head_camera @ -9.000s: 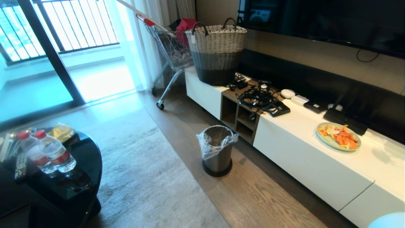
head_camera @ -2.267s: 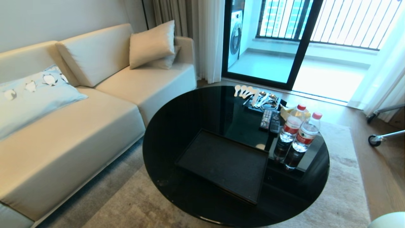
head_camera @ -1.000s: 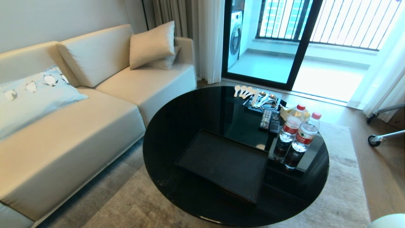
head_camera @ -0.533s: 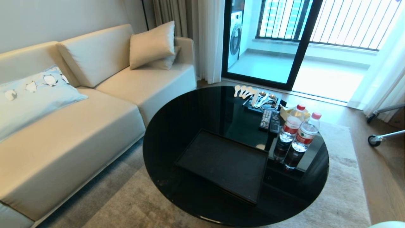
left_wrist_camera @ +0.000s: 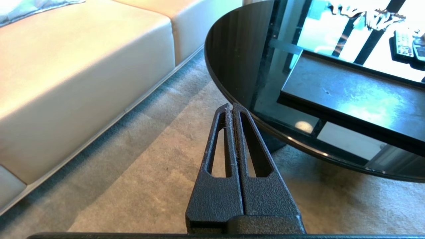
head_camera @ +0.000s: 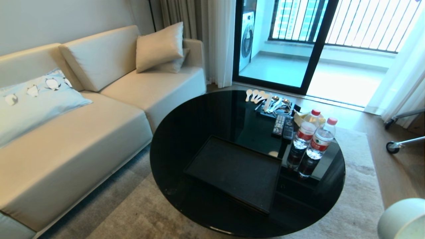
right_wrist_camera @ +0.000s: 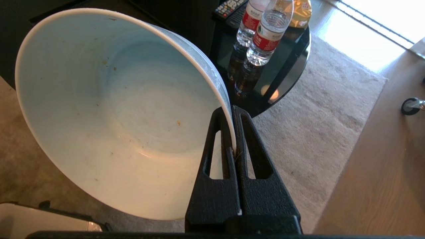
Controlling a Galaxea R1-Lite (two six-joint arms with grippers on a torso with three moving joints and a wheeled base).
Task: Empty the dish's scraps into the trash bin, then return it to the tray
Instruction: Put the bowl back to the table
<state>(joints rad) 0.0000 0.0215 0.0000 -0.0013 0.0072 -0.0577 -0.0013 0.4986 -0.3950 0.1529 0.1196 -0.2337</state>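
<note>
The dish [head_camera: 403, 219] is rising further into the head view's lower right corner, its rim pinched by the right gripper [right_wrist_camera: 233, 139], with the tray [head_camera: 202, 158] lying ahead and leftward on the table [head_camera: 186, 116], while the left gripper [left_wrist_camera: 231, 109] is hanging clenched and empty.

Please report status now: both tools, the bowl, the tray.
Right tool shut on bowl rim, bowl emptied. Left tool shut, idle beside table. Tray bare, nothing blocking.

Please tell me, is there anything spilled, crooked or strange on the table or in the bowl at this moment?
Nothing spilled. The dish, pinched at its rim by the right gripper, is tilted and holds only tiny crumbs. The tray sits empty, slightly askew, on the table.
</note>
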